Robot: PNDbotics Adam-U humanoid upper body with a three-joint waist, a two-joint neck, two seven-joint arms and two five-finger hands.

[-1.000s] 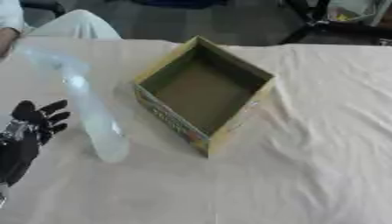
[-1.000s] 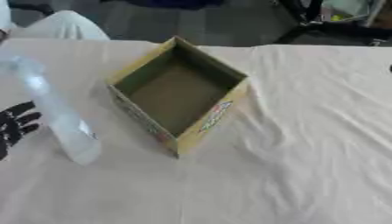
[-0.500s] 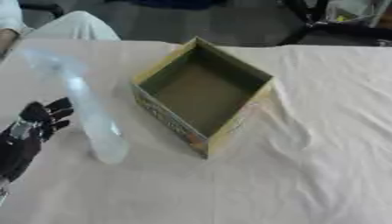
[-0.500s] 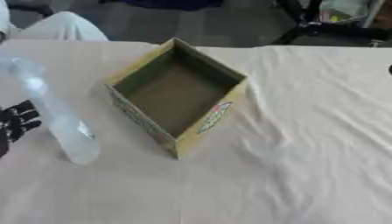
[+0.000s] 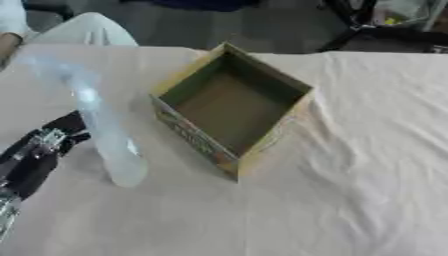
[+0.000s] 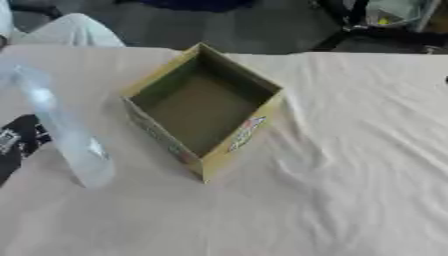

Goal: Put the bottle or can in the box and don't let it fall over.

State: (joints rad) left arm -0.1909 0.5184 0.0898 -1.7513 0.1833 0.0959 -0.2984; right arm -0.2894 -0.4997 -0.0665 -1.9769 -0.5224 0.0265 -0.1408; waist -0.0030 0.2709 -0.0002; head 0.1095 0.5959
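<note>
A clear plastic bottle (image 5: pixel 103 135) stands upright on the cloth-covered table, just left of the box. The open cardboard box (image 5: pixel 194 134), yellow-green with printed sides, sits in the middle with one corner pointing toward me and nothing inside it. My left hand (image 5: pixel 37 156) comes in from the left edge, black with silver joints. Its relaxed fingers (image 5: pixel 72 124) reach close to the bottle's left side, and I cannot tell whether they touch it. My right hand shows in neither view.
A beige cloth (image 6: pixel 350 165) with soft wrinkles covers the table to the right of and in front of the box. Beyond the far edge a dark stand (image 5: pixel 385 30) rises over grey floor at the upper right.
My left hand has crept a little to the right, toward the bottle, and it has turned edge-on. Bottle and box stay put.
</note>
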